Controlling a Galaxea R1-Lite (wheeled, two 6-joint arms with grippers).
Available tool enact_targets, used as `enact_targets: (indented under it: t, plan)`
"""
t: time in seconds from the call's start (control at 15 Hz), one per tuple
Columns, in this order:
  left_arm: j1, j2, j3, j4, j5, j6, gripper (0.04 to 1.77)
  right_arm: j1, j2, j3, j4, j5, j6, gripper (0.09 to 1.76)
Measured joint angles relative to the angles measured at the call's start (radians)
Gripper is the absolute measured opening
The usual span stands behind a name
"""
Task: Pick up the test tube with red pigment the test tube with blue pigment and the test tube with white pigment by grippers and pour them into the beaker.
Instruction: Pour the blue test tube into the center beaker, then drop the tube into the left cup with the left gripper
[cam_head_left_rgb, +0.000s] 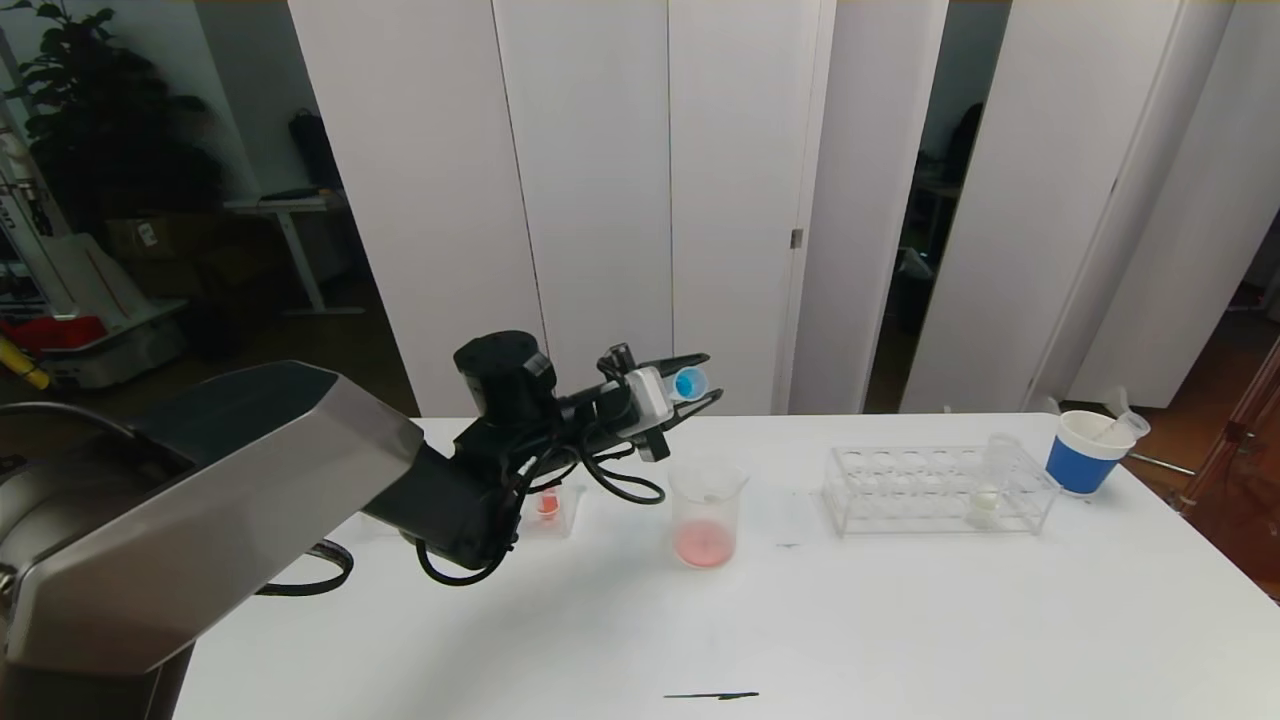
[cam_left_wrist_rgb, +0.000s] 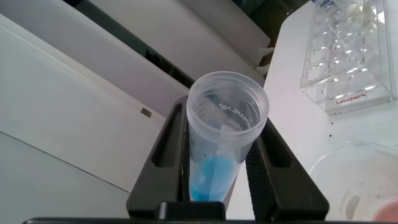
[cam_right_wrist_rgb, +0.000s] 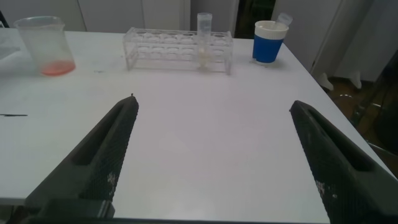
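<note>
one tube, the test tube with blue pigment (cam_head_left_rgb: 690, 383), is clamped between the fingers of the left gripper (cam_head_left_rgb: 697, 381) and held tilted above the beaker (cam_head_left_rgb: 707, 515), open mouth toward the camera, blue liquid at its bottom. pink-red liquid is seen in the beaker, which stands on the white table (cam_head_left_rgb: 900, 620). the test tube with white pigment (cam_head_left_rgb: 990, 492) is seated upright in the clear rack (cam_head_left_rgb: 900, 490), near its right end. a blue paper cup (cam_head_left_rgb: 1082, 455) is placed just beyond the rack. the right gripper (cam_right_wrist_rgb: 211, 155) is held low over the table, fingers spread wide, nothing between them.
</note>
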Motion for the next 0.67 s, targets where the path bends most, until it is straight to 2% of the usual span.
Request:
enact_targets:
  t: [0.13,0.4,0.53,0.67]
  plan:
    - [0.006,0.027,-0.024,-0.027,-0.027,0.029,0.59,0.0,0.0,0.0,0.0,0.0,0.0,1.75]
    - [0.009,0.086,-0.067,-0.087,-0.03,0.109,0.59,0.0,0.0,0.0,0.0,0.0,0.0,1.75]
    - [0.01,0.107,-0.08,-0.091,-0.026,0.192,0.59,0.0,0.0,0.0,0.0,0.0,0.0,1.75]
    - [0.024,0.118,-0.085,-0.109,-0.024,0.221,0.59,0.0,0.0,0.0,0.0,0.0,0.0,1.75]
